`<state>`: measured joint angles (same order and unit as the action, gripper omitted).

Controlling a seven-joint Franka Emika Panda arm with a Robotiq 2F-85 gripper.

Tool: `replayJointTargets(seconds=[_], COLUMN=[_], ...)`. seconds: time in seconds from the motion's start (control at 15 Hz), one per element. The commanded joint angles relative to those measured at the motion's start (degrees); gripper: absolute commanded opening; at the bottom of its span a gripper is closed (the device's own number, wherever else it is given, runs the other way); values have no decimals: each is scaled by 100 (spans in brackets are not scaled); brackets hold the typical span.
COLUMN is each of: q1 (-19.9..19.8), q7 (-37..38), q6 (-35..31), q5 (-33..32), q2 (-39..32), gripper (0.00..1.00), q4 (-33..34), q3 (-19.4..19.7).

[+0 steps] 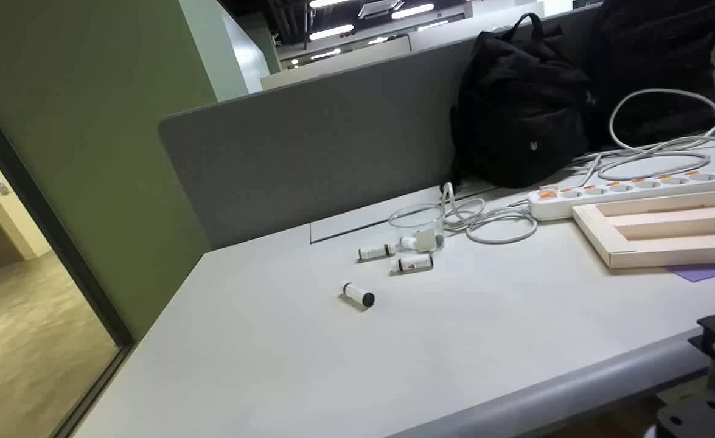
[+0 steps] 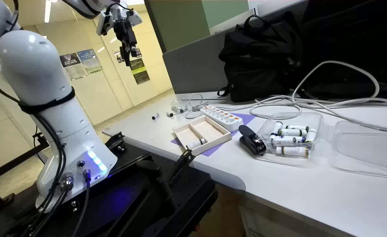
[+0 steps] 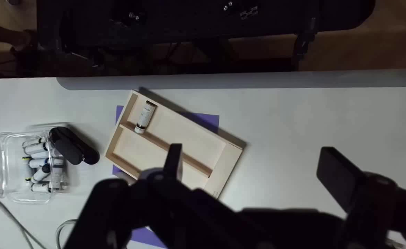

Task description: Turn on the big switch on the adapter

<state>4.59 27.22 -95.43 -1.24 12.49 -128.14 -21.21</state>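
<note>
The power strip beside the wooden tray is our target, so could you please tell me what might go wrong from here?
The big switch shares its orange colour with the small tabs along the power strip, so a wrong spot might get pressed. Looped cable lying near the switch end could snag the gripper. The gripper stands wide open, so it may straddle the switch unless closed first.

You seem to be in an office: a grey partition (image 1: 314, 164) runs along the back edge of the white desk (image 1: 260, 340), with ceiling tube lights (image 1: 413, 11) beyond.
</note>
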Motion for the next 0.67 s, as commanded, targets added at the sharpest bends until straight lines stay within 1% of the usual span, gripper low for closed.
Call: replayJointTargets(seconds=[0.0, 0.53, 0.6], q1=[221, 221, 109], q7=[40, 40, 350], q6=[4, -7, -304], q5=[-39, -39, -363], q2=[-26, -26, 43], gripper=[100, 100, 100], q4=[11, 11, -13], q3=[207, 207, 245])
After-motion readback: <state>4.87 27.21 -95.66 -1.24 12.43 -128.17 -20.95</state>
